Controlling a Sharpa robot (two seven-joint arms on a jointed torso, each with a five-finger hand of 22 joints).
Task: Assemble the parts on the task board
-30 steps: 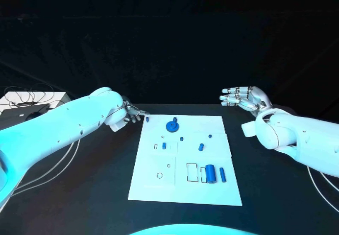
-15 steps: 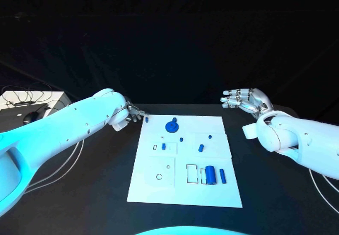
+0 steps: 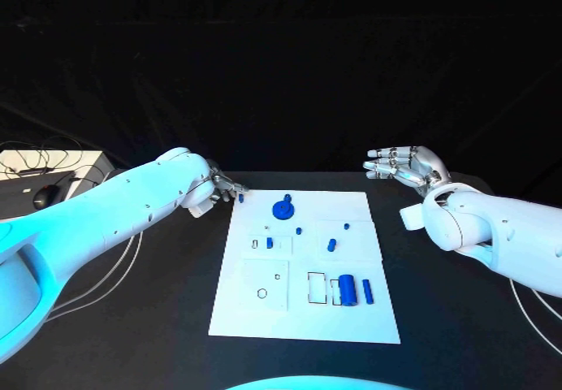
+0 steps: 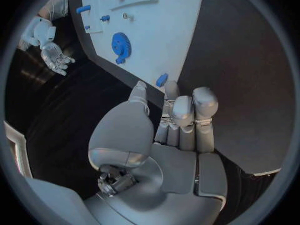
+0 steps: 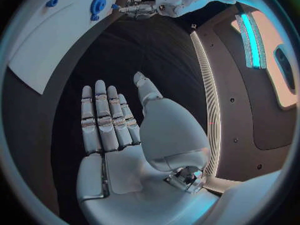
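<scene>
**Small blue peg resting at the board's far left corner; right hand idle**

Task board (image 3: 307,313) lies flat mid-table, white, long side running away from the robot. On it: a blue gear (image 3: 283,210) near the far edge, a few small blue pegs scattered in the middle band, and a large blue cylinder (image 3: 348,288) with a thinner blue pin (image 3: 368,292) just beside it toward the near right. Outlined slots near the cylinder look unfilled.

Left hand (image 3: 215,192) sits at the board's far left corner, fingers curled together. A small blue peg (image 4: 162,80) shows at the fingertips (image 4: 172,91), right by the board edge. It rests on the board just past the fingers, not gripped.

Right hand (image 3: 402,167) hovers off the board's far right, well apart from any part, fingers side by side and slightly curled, palm bare, holding nothing.

Risks from here, as judgement:
- The peg is tiny against the fingers and sits just beyond the tips. Any rotation of the wrist could knock it over, and it could roll off the board edge onto the black table.
- Carrying it inward passes near the gear; a low path could knock the gear.
- Fingers could hide the peg's lower end once it is gripped, so a tilted insertion could jam.
</scene>
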